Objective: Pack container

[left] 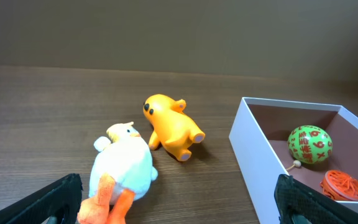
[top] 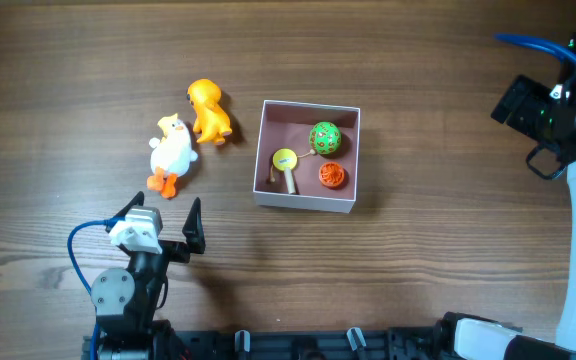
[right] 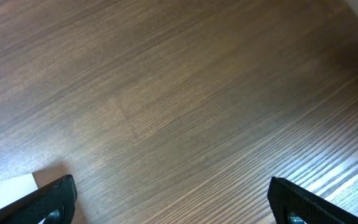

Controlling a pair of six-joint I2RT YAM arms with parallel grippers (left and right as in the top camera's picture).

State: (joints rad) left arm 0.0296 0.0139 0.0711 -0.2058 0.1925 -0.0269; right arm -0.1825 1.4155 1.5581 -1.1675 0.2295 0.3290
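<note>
Left gripper (top: 163, 222) spreads wide, holding nothing, fingertips cropped in its wrist view; right gripper (right: 173, 205) gapes equally wide. The container (top: 304, 201), square with no long axis, sits slightly skewed mid-table (top: 418, 260), its right side cut off from the left wrist.

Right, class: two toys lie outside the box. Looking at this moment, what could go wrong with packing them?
1. The white duck and orange toy lie close together, so the open left gripper closing on one might knock the other away.
2. The container already holds small items; a toy dropped in could land on the green ball and tip out.
</note>
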